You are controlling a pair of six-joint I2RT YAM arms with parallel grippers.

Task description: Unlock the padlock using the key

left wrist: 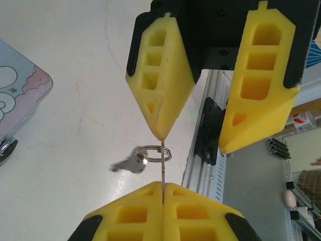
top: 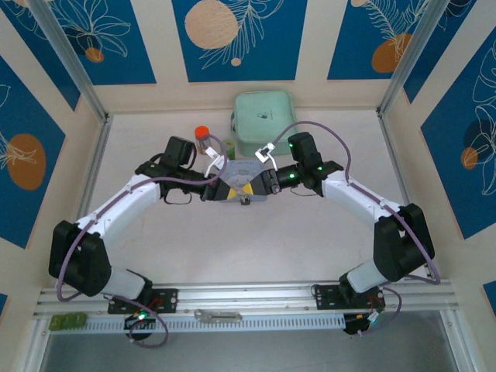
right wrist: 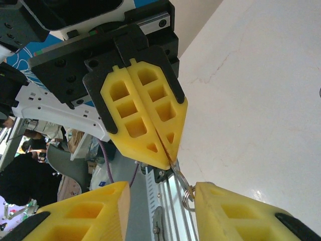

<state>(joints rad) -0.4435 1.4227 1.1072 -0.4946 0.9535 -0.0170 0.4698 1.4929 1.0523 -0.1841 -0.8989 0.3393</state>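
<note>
My left gripper [left wrist: 163,185] is shut on the key [left wrist: 163,168], a thin grey blade seen edge-on. A split ring [left wrist: 153,153] hangs from the key and carries a second, blurred key [left wrist: 128,164]. My right gripper [right wrist: 161,193] stands open, facing the left gripper [right wrist: 168,163]. One of its fingertips [left wrist: 163,136] touches the key's end, and the ring [right wrist: 186,193] hangs by that same finger. In the top view the left gripper [top: 231,189] and right gripper [top: 252,187] meet over the table's middle. A small dark shiny piece [left wrist: 5,149] beside the tin, cut off, may be the padlock.
A pale blue tin [left wrist: 20,95] [top: 236,170] lies on the white table [top: 256,248] just behind the grippers. A pale green box [top: 263,122] and an orange-capped bottle [top: 203,136] stand at the back. An aluminium rail [top: 256,298] runs along the near edge.
</note>
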